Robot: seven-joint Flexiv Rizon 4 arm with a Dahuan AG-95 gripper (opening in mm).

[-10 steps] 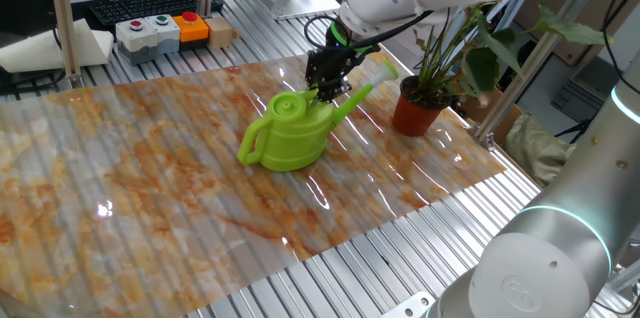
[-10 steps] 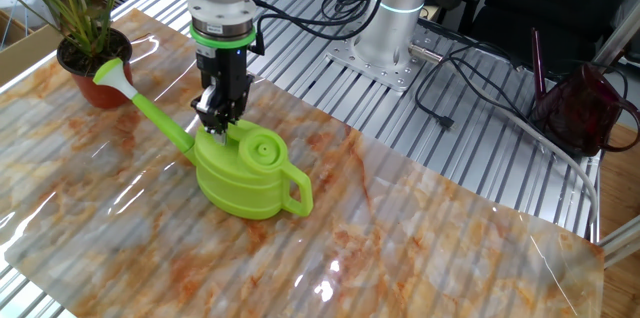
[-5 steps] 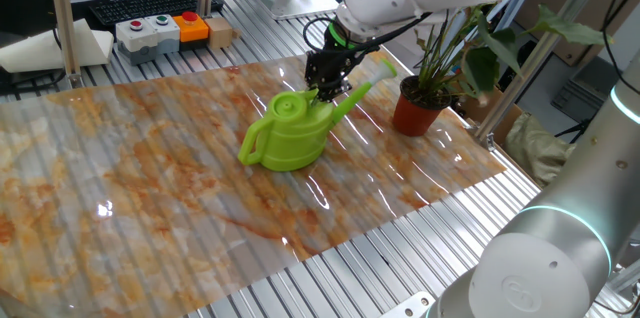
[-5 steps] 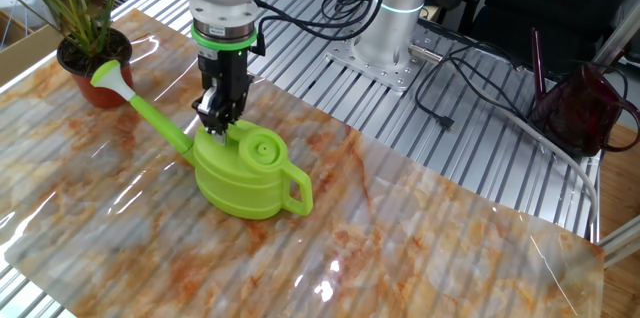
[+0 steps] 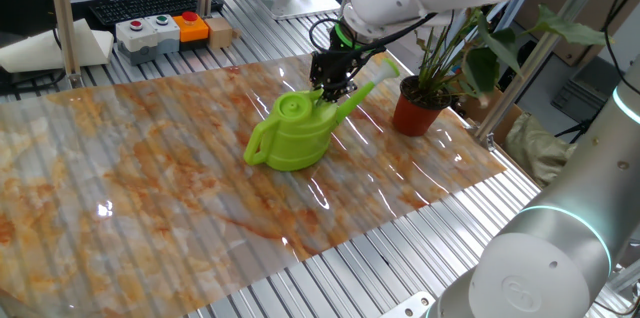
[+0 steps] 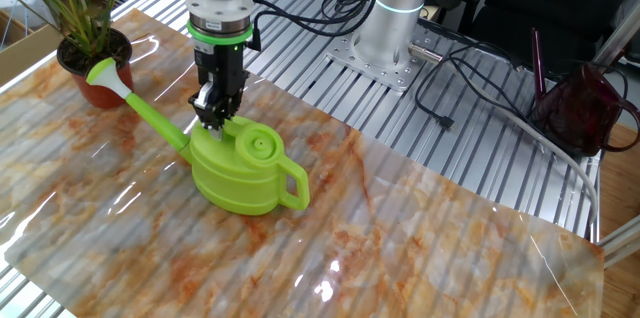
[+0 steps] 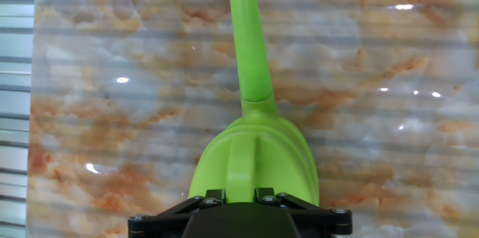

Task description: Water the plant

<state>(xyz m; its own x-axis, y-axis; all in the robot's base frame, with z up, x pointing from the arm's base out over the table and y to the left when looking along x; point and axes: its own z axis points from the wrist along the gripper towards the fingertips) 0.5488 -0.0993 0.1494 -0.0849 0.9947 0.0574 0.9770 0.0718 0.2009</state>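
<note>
- The worktop [image 5: 150, 168] is a slatted metal frame covered by a glossy sheet with an orange and grey marble pattern; ceiling lights glint off it.
- Well to the left of the claw in one fixed view, at the far edge of the worktop, a grey button box [image 5: 148, 36] with a red and a green button sits beside an orange box [image 5: 192, 27], with a black keyboard [image 5: 140, 4] behind them.
- Directly below and just left of the claw stands a lime-green watering can [image 5: 292, 135], upright on the marble sheet, its loop handle [image 5: 257, 144] on the side away from the claw.
- The claw [image 5: 332, 88] hangs from the white arm, pointing steeply down onto the top of the can, at the base of the spout.
- In the hand view the two black fingers [image 7: 213, 195] sit on either side of a raised green strap on the can's top and are closed onto it, so the claw is gripping the watering can.
- The can's long spout [image 5: 358, 96] runs from under the claw up and to the right, ending in a flared rose [image 5: 385, 68] near the leaves.
- To the right of the claw, just past the spout's tip, is the plant [image 5: 455, 43], with thin stems and large dark leaves, standing upright in its terracotta pot [image 5: 418, 114] near the right edge of the marble sheet.
- In the other fixed view the pot [image 6: 88, 66] lies to the claw's left, with the rose over its near rim.
</note>
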